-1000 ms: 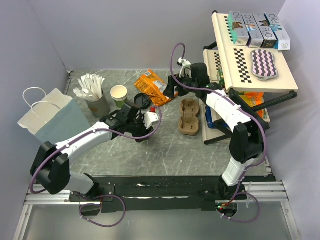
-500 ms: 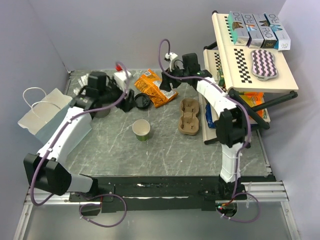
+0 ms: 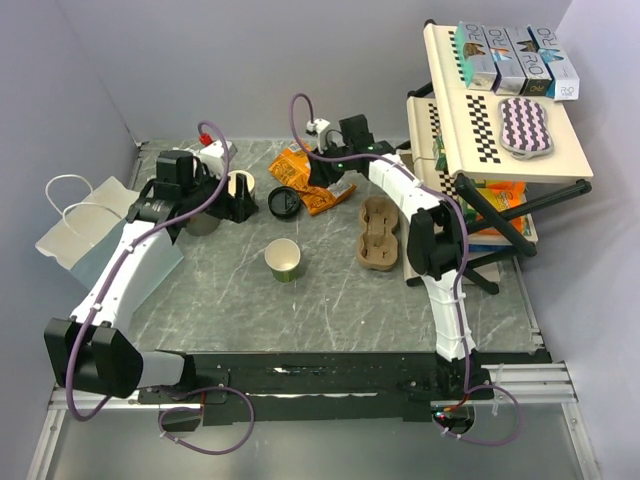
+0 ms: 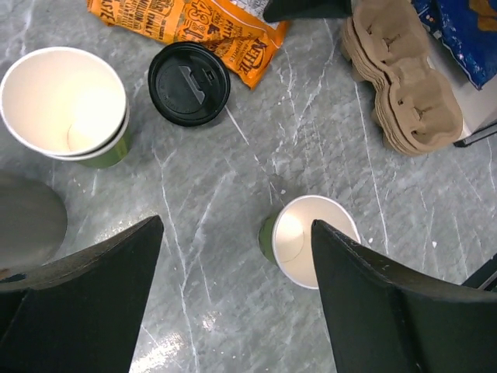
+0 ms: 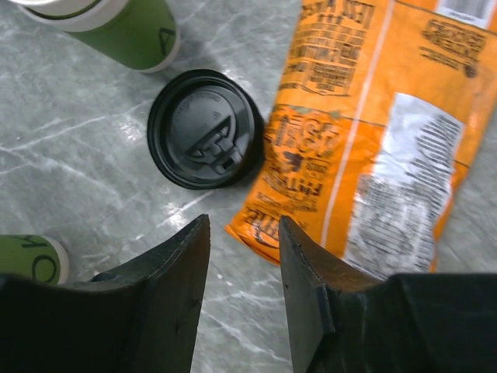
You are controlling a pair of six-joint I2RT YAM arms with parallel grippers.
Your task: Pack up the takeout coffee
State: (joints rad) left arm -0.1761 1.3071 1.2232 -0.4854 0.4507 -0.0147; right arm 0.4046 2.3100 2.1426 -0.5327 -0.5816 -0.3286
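Black coffee lid lies flat on the table (image 3: 340, 300) at back centre, no cup body under it. Just beside it on the left are the nested cups (image 4: 62, 101), lidless, white with a green band. On its right is the orange snack bag (image 5: 373, 116), with the lid edge up against the bag's corner, can't tell if touching. Right gripper (image 5: 243, 221) hangs over that spot, with the lid just ahead and a bit left of its tips and the bag's corner ahead of the gap; jaws a narrow gap apart, nothing between them. Left gripper (image 4: 237, 225) is above the table by the nested cups, jaws wide apart and empty. A single open cup (image 3: 284, 260) stands upright nearer the arms, apart from the lid, empty inside. Cardboard carrier (image 3: 380, 235) lies right of centre, next to the foot of the rack (image 3: 500, 130). Paper bag (image 3: 90, 235) stands at the left edge, with the left arm passing over it
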